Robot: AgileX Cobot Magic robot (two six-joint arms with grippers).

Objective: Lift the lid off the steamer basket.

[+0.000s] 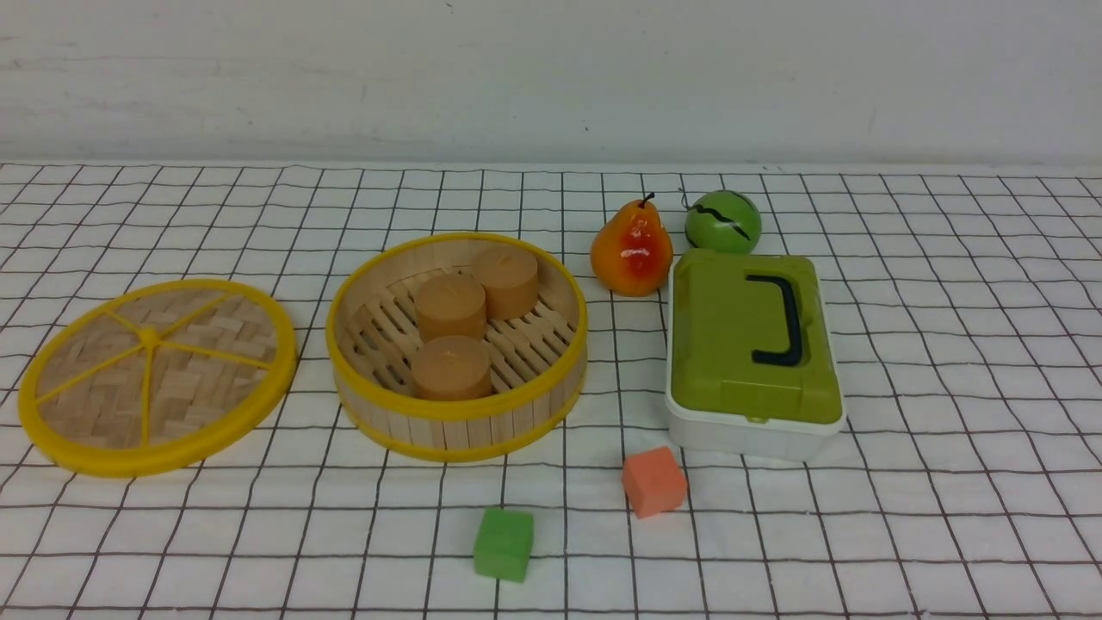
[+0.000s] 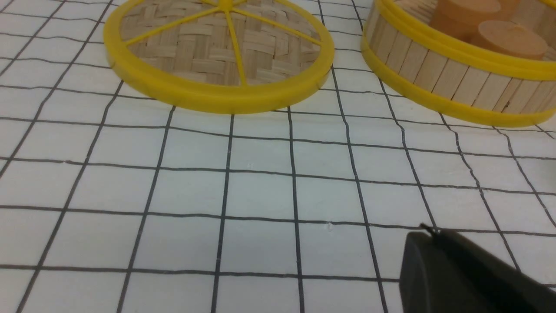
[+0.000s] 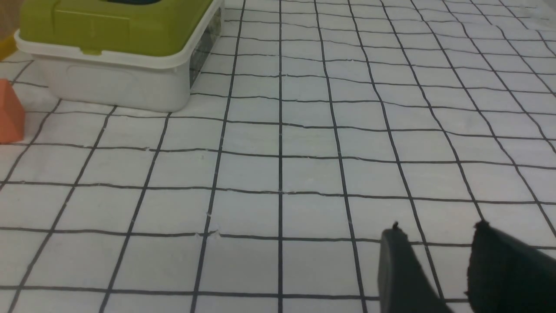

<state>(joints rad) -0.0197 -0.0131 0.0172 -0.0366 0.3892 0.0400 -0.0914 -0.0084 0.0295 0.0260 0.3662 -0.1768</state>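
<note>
The lid (image 1: 157, 376), a woven bamboo disc with a yellow rim and spokes, lies flat on the checked cloth to the left of the steamer basket (image 1: 456, 418). A narrow gap of cloth separates them. The basket is uncovered and holds three brown cylinders (image 1: 452, 306). In the left wrist view the lid (image 2: 219, 48) and the basket (image 2: 434, 65) lie well beyond my left gripper (image 2: 434, 234), whose dark fingers are pressed together with nothing in them. My right gripper (image 3: 438, 230) stands open over bare cloth. Neither gripper shows in the front view.
A white box with a green lid and black handle (image 1: 753, 344) stands right of the basket, also in the right wrist view (image 3: 117, 52). Behind it are a pear (image 1: 631, 250) and a green ball (image 1: 723, 221). An orange cube (image 1: 654, 480) and a green cube (image 1: 504, 542) lie nearer the front.
</note>
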